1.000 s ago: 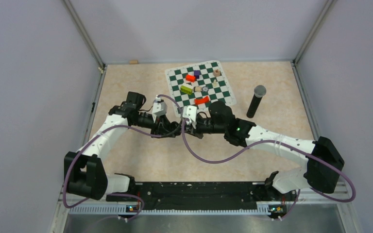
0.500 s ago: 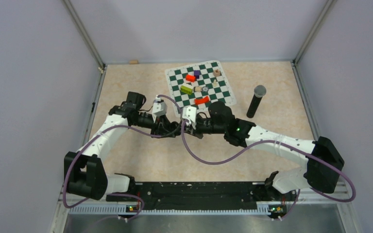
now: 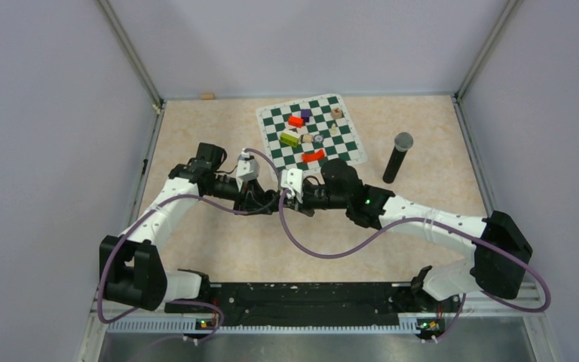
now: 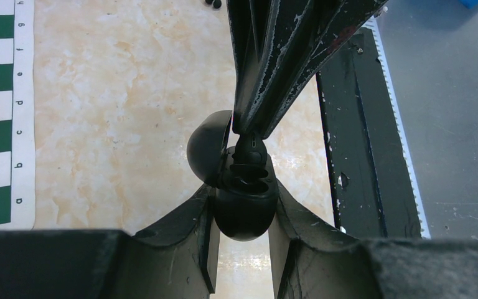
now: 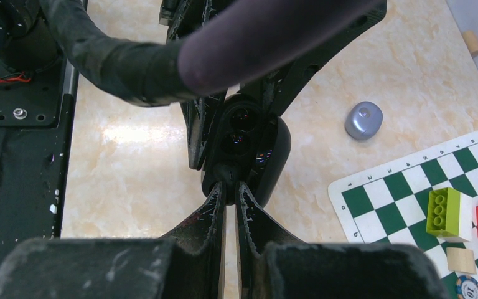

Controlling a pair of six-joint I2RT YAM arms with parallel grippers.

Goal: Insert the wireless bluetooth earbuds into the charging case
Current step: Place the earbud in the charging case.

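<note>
Two arms rise from the black rail (image 3: 301, 296) at the near table edge and bend inward, their tips meeting over bare tabletop (image 3: 211, 249) just short of the middle. From overhead, open marble lies at 6 o'clock of that meeting point.

In the left wrist view, the left gripper (image 4: 243, 202) is clenched on the black charging case (image 4: 244, 218), one finger against each flank. The case's lid (image 4: 208, 146) hangs open at 10 o'clock. From 12 o'clock the right gripper (image 5: 230, 187) reaches in, its fingers nearly together and pinching a black earbud (image 4: 249, 147) right at the rim of the case's wells.

In the right wrist view, a pale purple rounded piece (image 5: 364, 119) lies on the marble at 2 o'clock of the case, apart from it; whether it is a bud or a shell I cannot tell.

Farther off, the chessboard mat (image 3: 324, 102) carries a lime block (image 3: 289, 139) and a red block (image 3: 295, 121), its near corner close to the right wrist. A microphone (image 3: 396, 158) lies at 3 o'clock of the mat, clear of its edge.
</note>
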